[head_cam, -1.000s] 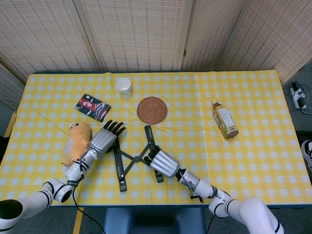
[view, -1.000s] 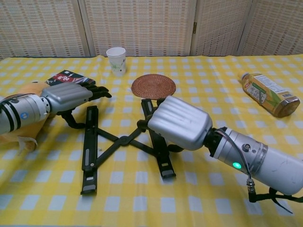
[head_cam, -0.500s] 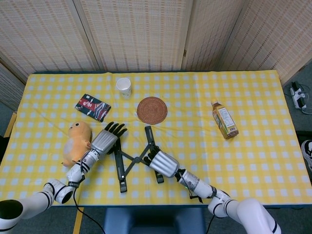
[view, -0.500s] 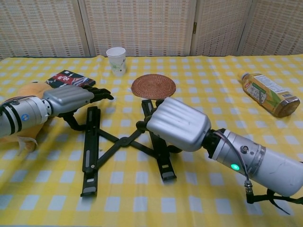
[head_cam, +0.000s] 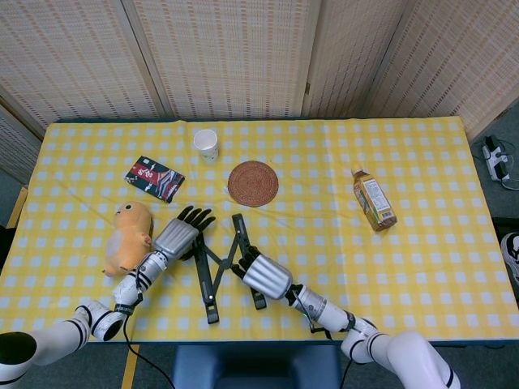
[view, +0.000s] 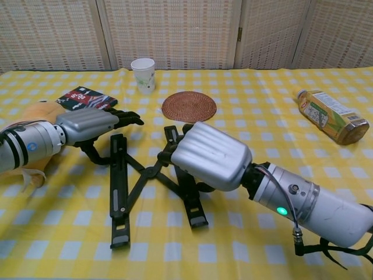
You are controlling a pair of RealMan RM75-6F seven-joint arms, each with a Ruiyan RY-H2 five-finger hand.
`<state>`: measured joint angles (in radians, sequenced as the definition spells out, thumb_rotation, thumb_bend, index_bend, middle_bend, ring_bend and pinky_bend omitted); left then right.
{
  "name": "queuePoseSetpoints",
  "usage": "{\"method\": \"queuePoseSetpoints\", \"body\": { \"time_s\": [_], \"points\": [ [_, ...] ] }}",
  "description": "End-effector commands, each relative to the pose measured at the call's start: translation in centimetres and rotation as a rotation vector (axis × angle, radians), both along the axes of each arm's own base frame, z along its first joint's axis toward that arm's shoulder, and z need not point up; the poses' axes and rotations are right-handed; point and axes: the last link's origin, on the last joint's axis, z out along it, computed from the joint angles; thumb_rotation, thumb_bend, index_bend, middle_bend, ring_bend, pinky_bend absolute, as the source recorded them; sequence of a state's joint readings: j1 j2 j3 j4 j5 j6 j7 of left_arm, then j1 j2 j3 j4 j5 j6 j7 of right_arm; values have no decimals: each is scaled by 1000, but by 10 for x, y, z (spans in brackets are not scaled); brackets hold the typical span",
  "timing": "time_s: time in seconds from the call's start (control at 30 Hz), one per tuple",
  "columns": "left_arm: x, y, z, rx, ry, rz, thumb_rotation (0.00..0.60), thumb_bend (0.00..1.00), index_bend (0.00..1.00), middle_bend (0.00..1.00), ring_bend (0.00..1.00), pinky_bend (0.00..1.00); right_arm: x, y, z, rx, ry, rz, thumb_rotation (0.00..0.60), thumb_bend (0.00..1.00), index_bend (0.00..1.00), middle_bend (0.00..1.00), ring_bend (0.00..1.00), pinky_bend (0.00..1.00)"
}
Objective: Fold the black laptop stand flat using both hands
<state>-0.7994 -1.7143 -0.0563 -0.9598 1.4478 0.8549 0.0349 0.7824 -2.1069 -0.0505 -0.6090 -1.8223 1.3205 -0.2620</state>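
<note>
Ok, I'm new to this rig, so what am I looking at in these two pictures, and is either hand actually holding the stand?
You see two robot arms ending in metal hands, filmed from above by the head camera and from low in front by the chest camera. The right hand sits on the right bar of the black laptop stand, its fingers hidden behind it, so a grip is likely but not certain. The left hand touches the left bar with its thumb, fingers stretched out, holding nothing. On the yellow checked tablecloth also lie a paper cup, a round woven coaster, a bottle on its side, a dark packet and a plush toy.
</note>
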Motion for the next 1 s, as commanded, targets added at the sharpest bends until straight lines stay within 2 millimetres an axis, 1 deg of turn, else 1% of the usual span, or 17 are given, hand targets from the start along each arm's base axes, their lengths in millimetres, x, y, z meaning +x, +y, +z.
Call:
{"method": "queuePoseSetpoints", "body": {
  "time_s": [0.03, 0.53, 0.63, 0.73, 0.8, 0.9, 0.97, 1.0],
  "points": [
    [1, -1, -1, -6, -5, 0, 600, 199, 0, 0, 0, 0, 2, 1, -1, 5, -8, 5, 600, 149, 406, 566, 527, 415],
    [15, -11, -4, -38, -50, -9, 600, 199, 0, 0, 0, 0, 14, 17, -9, 40, -38, 45, 600, 149, 407, 565, 530, 415],
    [15, -11, -1, -31, -44, -15, 600, 199, 0, 0, 0, 0, 15, 19, -8, 47, -47, 47, 600, 149, 407, 553, 538, 415],
    [10, -13, 8, -12, -55, -7, 600, 199, 0, 0, 0, 0, 16, 20, -1, 64, -63, 41, 600, 149, 397, 524, 535, 420],
    [7, -15, 16, 4, -60, -7, 600, 199, 0, 0, 0, 0, 20, 21, 5, 81, -72, 40, 600, 149, 360, 492, 507, 434],
    [1, -19, 31, 37, -74, -8, 600, 199, 0, 0, 0, 0, 31, 22, 18, 109, -60, 54, 600, 149, 264, 413, 441, 438],
    [-3, -23, 42, 56, -92, -2, 600, 198, 0, 0, 0, 0, 42, 23, 28, 150, -23, 62, 600, 149, 209, 366, 397, 414],
    [-5, -25, 48, 64, -99, 1, 600, 198, 0, 0, 0, 0, 46, 23, 32, 171, 10, 71, 600, 149, 177, 334, 366, 377]
  ]
}}
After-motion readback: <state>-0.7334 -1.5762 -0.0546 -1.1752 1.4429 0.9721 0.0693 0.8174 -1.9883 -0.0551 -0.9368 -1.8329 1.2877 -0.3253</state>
